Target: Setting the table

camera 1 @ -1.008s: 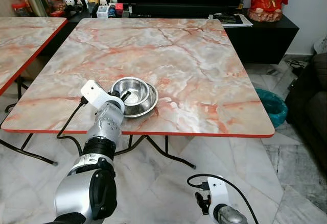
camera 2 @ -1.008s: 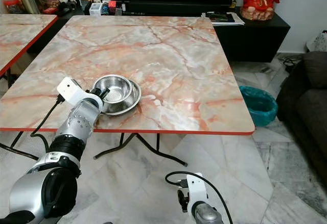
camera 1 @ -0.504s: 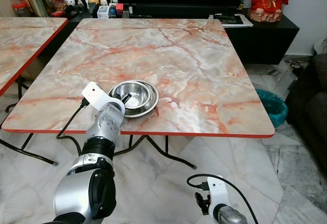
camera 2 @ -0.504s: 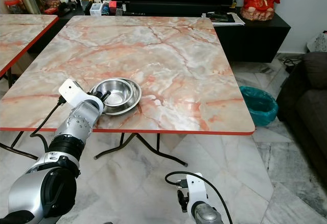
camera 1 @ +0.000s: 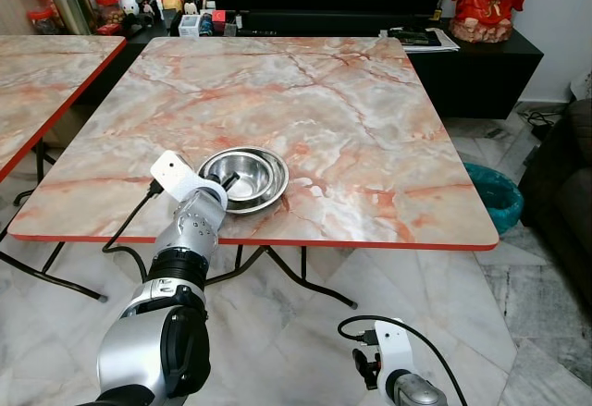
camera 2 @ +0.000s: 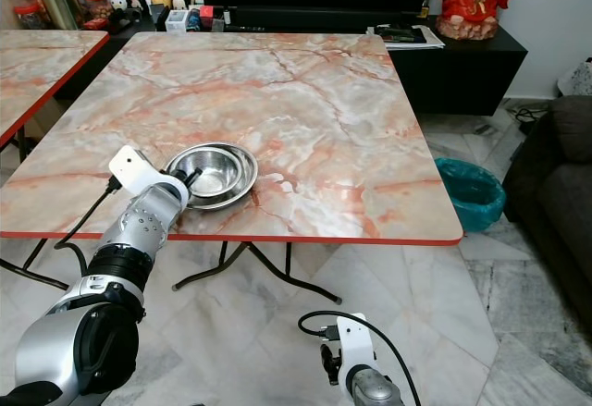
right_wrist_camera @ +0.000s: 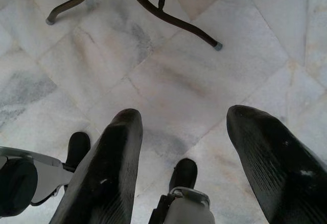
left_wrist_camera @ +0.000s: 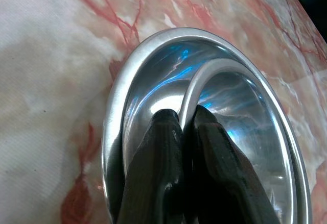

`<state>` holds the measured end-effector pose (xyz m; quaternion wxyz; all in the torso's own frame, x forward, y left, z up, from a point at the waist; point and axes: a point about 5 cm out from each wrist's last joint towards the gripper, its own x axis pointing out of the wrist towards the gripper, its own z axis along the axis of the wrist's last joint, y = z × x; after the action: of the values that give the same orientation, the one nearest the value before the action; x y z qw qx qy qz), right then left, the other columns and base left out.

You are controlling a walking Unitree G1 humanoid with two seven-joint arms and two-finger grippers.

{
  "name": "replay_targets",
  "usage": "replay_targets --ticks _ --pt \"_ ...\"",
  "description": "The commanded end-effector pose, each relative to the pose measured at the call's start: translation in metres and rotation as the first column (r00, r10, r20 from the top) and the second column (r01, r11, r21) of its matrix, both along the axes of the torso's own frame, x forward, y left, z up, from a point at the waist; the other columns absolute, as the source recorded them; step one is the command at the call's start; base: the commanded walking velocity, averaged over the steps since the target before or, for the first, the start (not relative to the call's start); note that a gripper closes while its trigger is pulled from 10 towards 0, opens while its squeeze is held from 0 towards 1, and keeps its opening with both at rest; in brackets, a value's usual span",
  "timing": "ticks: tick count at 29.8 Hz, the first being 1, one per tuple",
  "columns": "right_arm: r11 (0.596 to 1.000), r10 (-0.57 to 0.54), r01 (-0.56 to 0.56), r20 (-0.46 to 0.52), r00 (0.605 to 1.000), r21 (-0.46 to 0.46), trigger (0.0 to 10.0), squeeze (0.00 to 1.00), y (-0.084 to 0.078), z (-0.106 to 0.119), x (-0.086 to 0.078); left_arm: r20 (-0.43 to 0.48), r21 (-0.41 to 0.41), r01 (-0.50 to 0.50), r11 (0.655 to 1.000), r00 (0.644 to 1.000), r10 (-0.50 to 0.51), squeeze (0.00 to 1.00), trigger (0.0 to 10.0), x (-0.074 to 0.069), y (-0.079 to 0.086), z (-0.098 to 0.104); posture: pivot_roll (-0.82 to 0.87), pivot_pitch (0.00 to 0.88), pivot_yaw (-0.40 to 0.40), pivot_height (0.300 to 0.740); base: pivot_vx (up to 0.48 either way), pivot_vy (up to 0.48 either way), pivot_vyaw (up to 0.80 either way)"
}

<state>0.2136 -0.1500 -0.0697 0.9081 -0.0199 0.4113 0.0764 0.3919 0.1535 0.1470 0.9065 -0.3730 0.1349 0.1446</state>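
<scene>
The task was well along. Two nested steel bowls [camera 1: 244, 177], the smaller inside the larger, sat left of centre in the frame, near the front edge of the marble worktop [camera 1: 370, 129]. The left end effector [camera 1: 222, 181] was pinched tight on the inner bowl's [left_wrist_camera: 240, 112] rim, one finger inside and one outside. The right end effector [right_wrist_camera: 179, 147] hung low over the floor, spread wide and holding nothing. Letting go of the inner bowl and drawing back was probably left to do.
</scene>
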Motion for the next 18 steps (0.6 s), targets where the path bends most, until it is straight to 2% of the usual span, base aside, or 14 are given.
replay_targets --ticks 1,3,4,9,10,11,16,17,18 --pt "1.0 -0.002 0.002 -0.009 1.0 -0.002 10.0 0.0 0.0 -0.0009 -0.0012 -0.005 0.006 0.017 1.0 1.0 -0.017 0.45 10.0 0.0027 -0.0051 0.0051 0.08 0.025 0.011 0.715 0.0 0.0 0.0" --pt "1.0 -0.002 0.002 -0.009 1.0 -0.002 10.0 0.0 0.0 -0.0009 -0.0012 -0.005 0.006 0.017 1.0 1.0 -0.017 0.45 10.0 0.0027 -0.0052 0.0051 0.08 0.025 0.011 0.715 0.0 0.0 0.0" --pt "1.0 -0.004 0.004 -0.01 1.0 -0.002 10.0 0.0 -0.0007 -0.0012 -0.0019 -0.005 0.005 0.018 1.0 1.0 -0.018 0.59 10.0 0.0033 -0.0049 0.0065 0.08 0.029 0.011 0.715 0.0 0.0 0.0" --pt "1.0 -0.006 0.006 -0.011 1.0 -0.002 10.0 0.0 -0.0009 -0.0014 -0.0021 -0.001 0.008 0.012 1.0 1.0 -0.012 0.64 10.0 0.0041 -0.0029 0.0093 0.08 0.028 0.012 0.715 0.0 0.0 0.0" --pt "1.0 -0.006 0.006 -0.01 1.0 -0.001 10.0 0.0 -0.0005 -0.0011 -0.0015 -0.001 0.007 0.01 1.0 1.0 -0.01 0.79 10.0 0.0041 -0.0026 0.0095 0.08 0.027 0.012 0.715 0.0 0.0 0.0" --pt "1.0 -0.006 0.006 -0.009 1.0 -0.001 10.0 0.0 -0.0002 -0.0009 -0.0012 -0.001 0.008 0.008 1.0 1.0 -0.008 0.85 10.0 0.0041 -0.0024 0.0096 0.08 0.029 0.012 0.715 0.0 0.0 0.0" --pt "1.0 -0.004 0.004 -0.007 1.0 0.0 10.0 0.0 0.0005 -0.0004 -0.0003 -0.001 0.01 0.005 1.0 1.0 -0.005 0.84 10.0 0.0043 -0.0015 0.0104 0.08 0.03 0.011 0.715 0.0 0.0 0.0" --pt "1.0 -0.004 0.004 -0.006 1.0 0.001 10.0 0.0 0.0007 -0.0003 0.0 -0.001 0.011 0.002 1.0 1.0 -0.002 0.78 10.0 0.0043 -0.0008 0.011 0.08 0.031 0.012 0.715 0.0 0.0 0.0" --pt "1.0 -0.005 0.005 -0.006 1.0 0.001 10.0 0.0 0.0006 -0.0002 0.0 -0.001 0.012 0.0 1.0 1.0 0.0 0.02 10.0 0.0044 -0.0004 0.0118 0.08 0.03 0.011 0.715 0.0 0.0 0.0"
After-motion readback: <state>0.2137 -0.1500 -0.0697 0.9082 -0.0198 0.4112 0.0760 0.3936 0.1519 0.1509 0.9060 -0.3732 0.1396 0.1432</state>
